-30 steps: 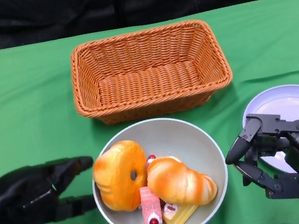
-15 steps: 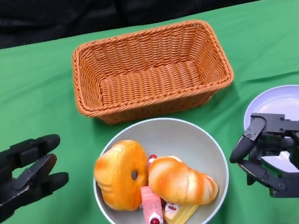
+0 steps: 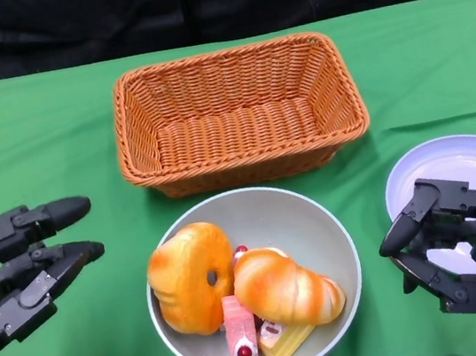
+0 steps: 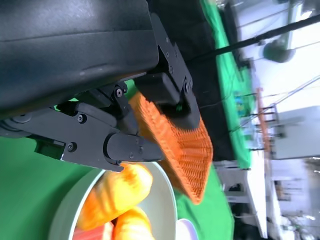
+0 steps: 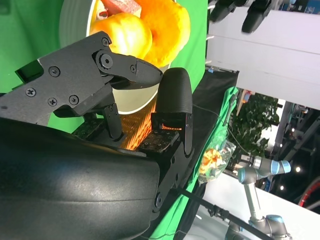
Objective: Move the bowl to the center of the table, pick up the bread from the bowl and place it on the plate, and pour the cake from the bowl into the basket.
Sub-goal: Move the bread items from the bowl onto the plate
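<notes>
A grey bowl (image 3: 309, 221) sits near the table's front middle, holding a round orange bread (image 3: 190, 279), a long orange roll (image 3: 286, 289) and cake slices (image 3: 243, 343). The wicker basket (image 3: 237, 111) stands just behind it. A white plate (image 3: 464, 164) lies at the right. My left hand (image 3: 20, 269) hovers left of the bowl, fingers half open, holding nothing. On the other side, my right hand (image 3: 460, 252) hangs over the plate's near edge with its fingers closed and nothing in them. The right wrist view shows the bowl (image 5: 75, 20) and breads (image 5: 150, 27); the left wrist view shows the bowl (image 4: 162, 200) and basket (image 4: 185, 150).
Green cloth (image 3: 36, 145) covers the table, with a dark backdrop behind its far edge. Open cloth lies left of the basket and between bowl and plate.
My left hand has drawn back leftward from the bowl's rim and partly closed its fingers. My right hand has shifted slightly right. The bowl and its contents stay put.
</notes>
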You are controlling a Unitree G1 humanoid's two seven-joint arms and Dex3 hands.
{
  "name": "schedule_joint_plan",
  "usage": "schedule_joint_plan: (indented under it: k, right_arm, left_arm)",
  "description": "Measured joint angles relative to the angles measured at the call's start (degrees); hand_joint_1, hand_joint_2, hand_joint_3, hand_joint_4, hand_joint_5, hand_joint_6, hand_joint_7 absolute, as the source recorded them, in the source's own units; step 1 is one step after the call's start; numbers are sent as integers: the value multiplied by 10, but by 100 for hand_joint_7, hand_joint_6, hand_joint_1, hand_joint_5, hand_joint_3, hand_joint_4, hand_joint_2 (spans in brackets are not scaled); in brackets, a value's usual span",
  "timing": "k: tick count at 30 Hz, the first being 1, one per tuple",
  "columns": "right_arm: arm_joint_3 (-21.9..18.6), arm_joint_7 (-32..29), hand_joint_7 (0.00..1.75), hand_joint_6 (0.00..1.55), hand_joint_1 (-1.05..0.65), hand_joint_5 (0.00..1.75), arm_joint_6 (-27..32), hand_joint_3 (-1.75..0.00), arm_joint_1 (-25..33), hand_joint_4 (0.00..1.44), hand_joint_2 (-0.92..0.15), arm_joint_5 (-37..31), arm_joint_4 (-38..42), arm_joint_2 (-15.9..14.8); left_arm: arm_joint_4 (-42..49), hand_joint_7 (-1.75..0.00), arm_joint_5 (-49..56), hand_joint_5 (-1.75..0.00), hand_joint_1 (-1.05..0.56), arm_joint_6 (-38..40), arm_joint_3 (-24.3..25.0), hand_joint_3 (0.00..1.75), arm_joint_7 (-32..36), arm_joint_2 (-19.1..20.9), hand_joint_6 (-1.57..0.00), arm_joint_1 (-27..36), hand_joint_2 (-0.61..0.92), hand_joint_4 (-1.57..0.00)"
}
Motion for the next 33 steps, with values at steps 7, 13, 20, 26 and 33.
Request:
schedule_joint_plan:
  k: [7, 13, 20, 26, 33]
  right_arm:
    - [-7, 4, 113, 78, -20, 143, -1, -73, 0, 83, -66, 8, 5, 0]
    - [-6, 6, 111, 79, -21, 143, 3, -70, 0, 84, -67, 8, -13, 0]
    - [2, 4, 99, 75, -20, 134, 67, -61, -8, 76, -72, -1, -69, -3]
    - [42, -1, 52, 70, -22, 94, 204, -11, -44, 65, -92, -113, -149, -42]
    - [117, 7, 2, 62, -56, 21, 302, -4, -65, 75, -92, -286, -230, -66]
  left_arm:
    - [148, -92, 28, -146, 2, -213, 6, 52, -22, -2, -91, -49, 89, -78]
    - [227, -103, 47, -148, 2, -287, 9, 61, -13, 2, -87, -74, 81, -80]
    - [275, -104, 52, -148, 1, -327, 7, 65, -6, 5, -88, -99, 78, -81]
    - [318, -104, 59, -147, 4, -340, -2, 74, -6, 5, -87, -118, 75, -81]
    - [333, -103, 63, -148, 2, -352, -6, 75, -5, 5, -88, -122, 74, -81]
